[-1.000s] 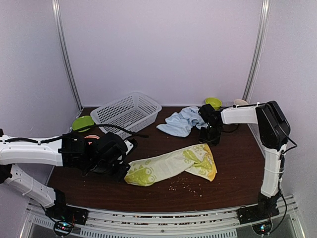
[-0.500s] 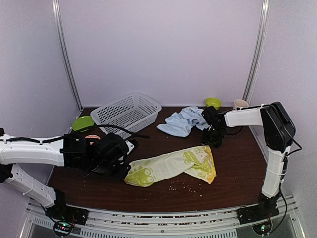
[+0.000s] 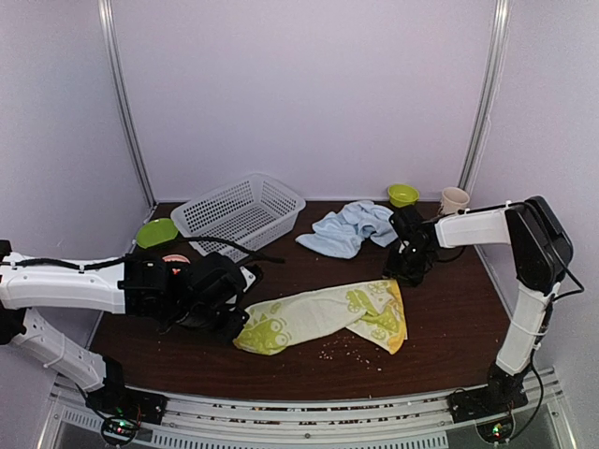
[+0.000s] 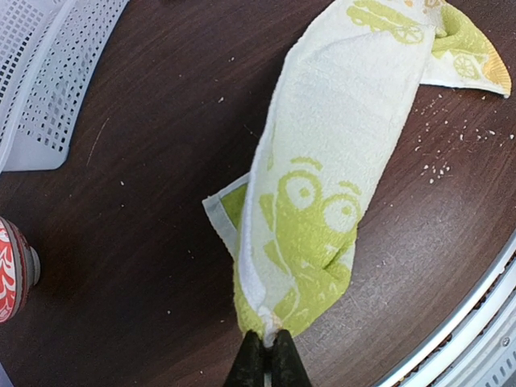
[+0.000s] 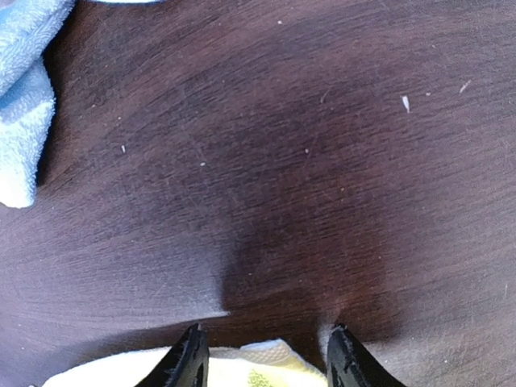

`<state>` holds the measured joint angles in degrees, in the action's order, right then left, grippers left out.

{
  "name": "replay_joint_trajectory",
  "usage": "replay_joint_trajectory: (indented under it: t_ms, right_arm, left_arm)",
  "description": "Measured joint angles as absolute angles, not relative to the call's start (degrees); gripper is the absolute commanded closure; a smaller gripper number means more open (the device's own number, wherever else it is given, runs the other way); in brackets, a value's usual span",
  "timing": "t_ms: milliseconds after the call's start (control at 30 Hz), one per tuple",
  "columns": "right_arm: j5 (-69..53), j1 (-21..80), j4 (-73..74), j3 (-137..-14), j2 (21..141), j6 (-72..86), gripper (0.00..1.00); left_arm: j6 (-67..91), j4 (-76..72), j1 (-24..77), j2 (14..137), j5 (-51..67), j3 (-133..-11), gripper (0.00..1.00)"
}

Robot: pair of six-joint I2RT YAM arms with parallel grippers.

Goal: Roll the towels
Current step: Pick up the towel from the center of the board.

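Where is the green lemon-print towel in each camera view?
Top external: green towel lies stretched across the near middle.
Left wrist: the towel fills centre to upper right, near end pinched by the left tool.
Right wrist: only its corner at the bottom edge, between the tips of the right tool.
Shared landmark: the dark brown table.

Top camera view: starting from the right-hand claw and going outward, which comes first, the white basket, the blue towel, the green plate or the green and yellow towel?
From the right gripper:
1. green and yellow towel, its corner right beside the gripper, on the near side.
2. blue towel, a little behind, to the left.
3. white basket, back left.
4. green plate, at the far left edge.
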<state>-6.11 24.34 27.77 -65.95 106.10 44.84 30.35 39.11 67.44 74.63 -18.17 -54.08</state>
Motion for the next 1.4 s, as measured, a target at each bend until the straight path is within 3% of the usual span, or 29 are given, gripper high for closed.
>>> replay_joint_trajectory:
  t_ms: [200,433,767,1133,1400]
  right_arm:
    - [-7.53,24.23,25.41,-64.82,106.02,44.91,0.69]
    - [-8.62,24.01,22.28,-61.49,104.4,45.17,1.0]
    - [-9.1,24.16,21.06,-55.35,95.24,44.14,1.0]
    - [-7.07,28.45,21.8,-50.22,60.73,30.81,1.0]
    - [-9.82,29.02,29.8,-48.38,36.97,20.69,1.0]
  left_arm:
    - [30.35,39.13,67.44,75.09,-18.17,-54.46,1.0]
    - [30.35,39.13,67.44,75.53,-18.17,-54.87,1.0]
    - [30.59,39.59,67.44,75.81,-19.31,-55.37,1.0]
    - [31.27,42.61,67.42,73.6,-28.82,-62.87,1.0]
    - [28.93,42.92,67.42,59.68,-32.42,-64.18,1.0]
